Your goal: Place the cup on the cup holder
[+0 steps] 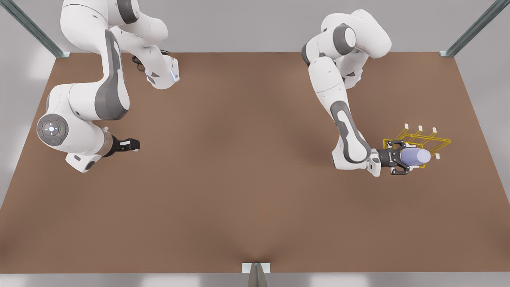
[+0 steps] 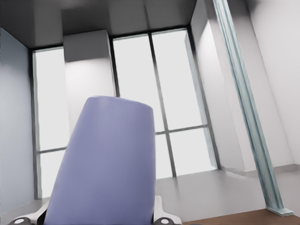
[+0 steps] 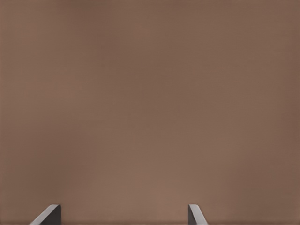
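Front view, item one: my left gripper [image 1: 399, 161], black two-finger jaws at the end of the white arm on the front view's right, clenched around the wide end of the cup [image 1: 416, 156], a small lavender-blue tapered tumbler, smooth, plain, no handle. The cup lies roughly horizontal in the grasp, its narrow closed end pointing toward the front view's right, and it overlaps the near edge of the cup holder [image 1: 423, 140]; whether it touches the wire I cannot tell.

Item two: the cup holder, a thin yellow wire-frame rack, box-shaped, with short white-tipped pegs standing up, on the right side of the brown matte desk [image 1: 239, 179].

Item three: my right gripper [image 1: 134, 145], dark jaws on the white arm at the front view's left, waiting low over the desk and well apart from the rack. Its wrist view shows two grey fingertips [image 3: 47, 216] spread apart over bare desk, grasping nothing.

Handling, as I judge it: the cup looks light and rigid, with a slick wall whose taper could let it slide out of a loose pinch. Hold near the wide rim, as now. The rack looks slight and easily nudged, so the cup should go down over a peg gently.

Left wrist view: the cup's [image 2: 105, 168] smooth side rises from between my jaws.
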You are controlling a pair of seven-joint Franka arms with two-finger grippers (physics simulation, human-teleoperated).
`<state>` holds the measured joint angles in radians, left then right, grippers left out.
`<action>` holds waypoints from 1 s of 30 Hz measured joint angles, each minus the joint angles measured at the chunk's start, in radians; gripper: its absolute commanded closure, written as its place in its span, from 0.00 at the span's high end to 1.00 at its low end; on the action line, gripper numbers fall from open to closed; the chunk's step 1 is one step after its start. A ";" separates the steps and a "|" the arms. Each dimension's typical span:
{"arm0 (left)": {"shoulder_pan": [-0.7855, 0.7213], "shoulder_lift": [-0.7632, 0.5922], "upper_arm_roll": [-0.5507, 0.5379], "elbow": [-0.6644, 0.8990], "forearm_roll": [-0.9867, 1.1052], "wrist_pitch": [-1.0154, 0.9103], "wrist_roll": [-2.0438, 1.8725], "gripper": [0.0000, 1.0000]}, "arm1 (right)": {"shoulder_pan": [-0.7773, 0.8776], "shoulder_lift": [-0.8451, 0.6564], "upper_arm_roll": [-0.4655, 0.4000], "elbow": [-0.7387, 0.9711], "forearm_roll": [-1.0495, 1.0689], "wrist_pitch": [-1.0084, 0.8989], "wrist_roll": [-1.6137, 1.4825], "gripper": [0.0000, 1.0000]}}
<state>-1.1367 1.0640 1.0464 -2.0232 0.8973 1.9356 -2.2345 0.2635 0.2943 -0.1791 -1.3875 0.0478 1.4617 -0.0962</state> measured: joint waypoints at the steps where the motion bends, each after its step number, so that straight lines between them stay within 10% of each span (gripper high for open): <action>1: 0.009 0.006 0.000 -0.002 0.003 0.004 -0.003 0.70 | 0.000 0.000 0.000 0.000 0.000 0.000 0.000 1.00; 18: 0.060 0.028 -0.049 -0.061 0.015 0.049 -0.076 0.71 | 0.000 0.014 0.000 0.000 0.001 0.001 -0.002 1.00; 20: 0.065 0.031 -0.050 -0.061 0.022 0.053 -0.085 1.00 | 0.000 0.015 0.000 0.000 0.001 0.002 -0.002 1.00; 30: 0.049 0.025 -0.040 -0.061 0.050 0.044 -0.121 1.00 | -0.008 0.016 -0.006 0.000 0.014 0.004 -0.005 1.00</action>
<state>-1.0878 1.0888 1.0064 -2.0845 0.9475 1.9797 -2.3555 0.2551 0.3107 -0.1846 -1.3873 0.0622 1.4661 -0.1014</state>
